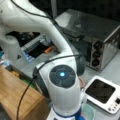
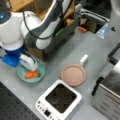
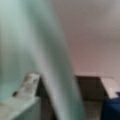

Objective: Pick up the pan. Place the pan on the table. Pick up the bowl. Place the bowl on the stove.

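Both front views look down, sharing stove (image 1: 103,93).

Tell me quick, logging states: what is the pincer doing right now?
Pincer: down at the bowl, at its rim; open or closed cannot be told.

One pan (image 2: 73,74), one bowl (image 2: 23,73), one stove (image 2: 59,100)

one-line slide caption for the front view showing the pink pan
Gripper down at the teal bowl; pan on the table, stove bare.
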